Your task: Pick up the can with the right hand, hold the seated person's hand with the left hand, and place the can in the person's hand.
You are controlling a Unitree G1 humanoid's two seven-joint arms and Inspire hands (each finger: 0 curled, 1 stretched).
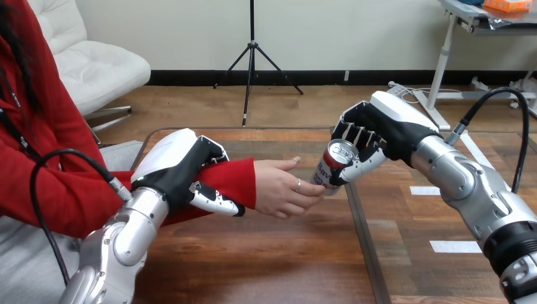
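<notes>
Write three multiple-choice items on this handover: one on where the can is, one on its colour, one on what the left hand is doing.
1. Where is the can?
A. Standing on the table
B. In the right hand, against the fingertips of the person's hand
C. In the person's lap

2. What colour is the band under the can's top?
A. Green
B. Blue
C. Red

3. How is the left hand?
A. Curled round the person's forearm
B. Flat on the table
C. Raised, fingers straight

Key:
1 B: the right hand's fingers wrap the can above the table, beside the person's fingertips.
2 C: red shows below the silver lid.
3 A: its fingers hook under the sleeved forearm.
</notes>
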